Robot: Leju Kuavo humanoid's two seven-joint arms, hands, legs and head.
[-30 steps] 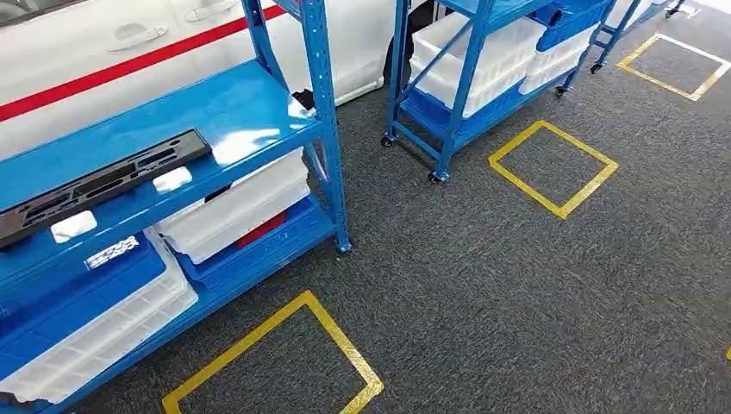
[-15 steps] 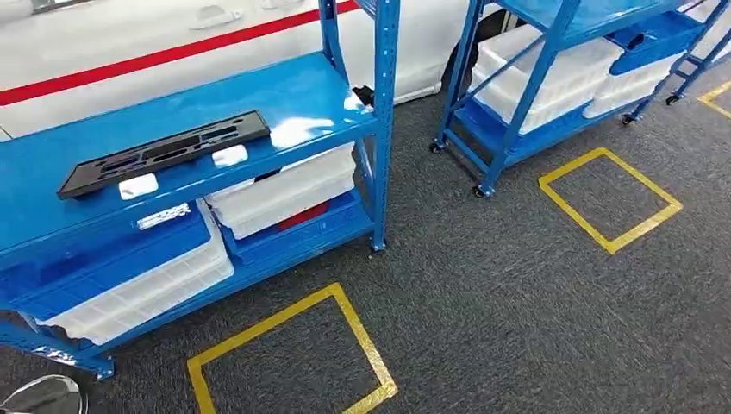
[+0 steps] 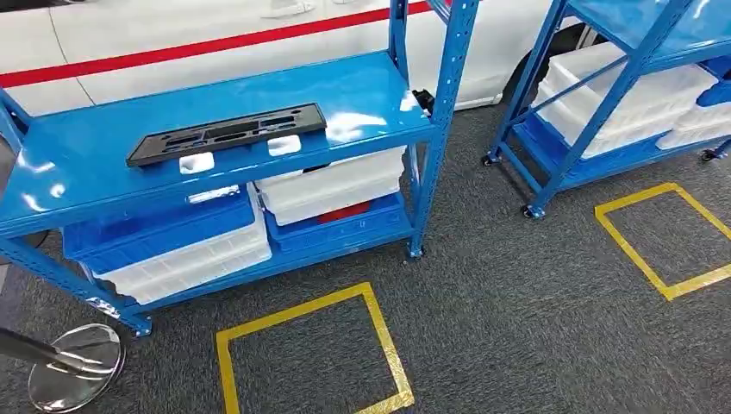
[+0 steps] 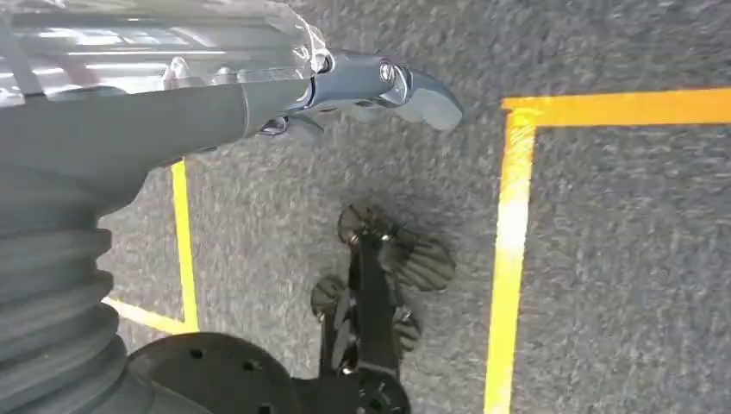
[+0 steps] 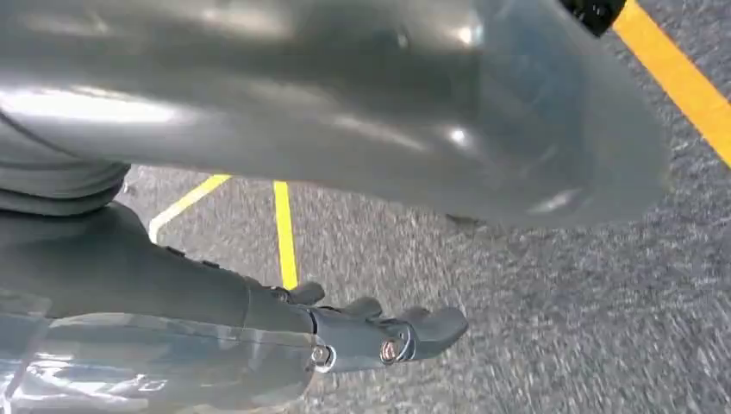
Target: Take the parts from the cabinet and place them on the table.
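A long black slotted part (image 3: 226, 134) lies flat on the middle shelf of the blue cabinet (image 3: 86, 168) in the head view. Two small white pieces (image 3: 196, 163) (image 3: 284, 145) lie just in front of it. My left hand (image 4: 371, 86) hangs beside my body over the grey carpet, fingers stretched out and holding nothing. In the same way, my right hand (image 5: 379, 332) hangs over the carpet with nothing in it. Both hands are far from the cabinet.
Blue and white bins (image 3: 172, 246) (image 3: 332, 188) fill the cabinet's lower shelf. A second blue rack (image 3: 603, 112) stands to the right. Yellow tape squares (image 3: 302, 345) (image 3: 664, 233) mark the carpet. A chrome post base (image 3: 73, 366) sits at the lower left. A white car (image 3: 215, 39) stands behind.
The whole picture has shifted right: the camera has turned, bringing the cabinet and its black part toward the middle. The parts on the shelf have not moved.
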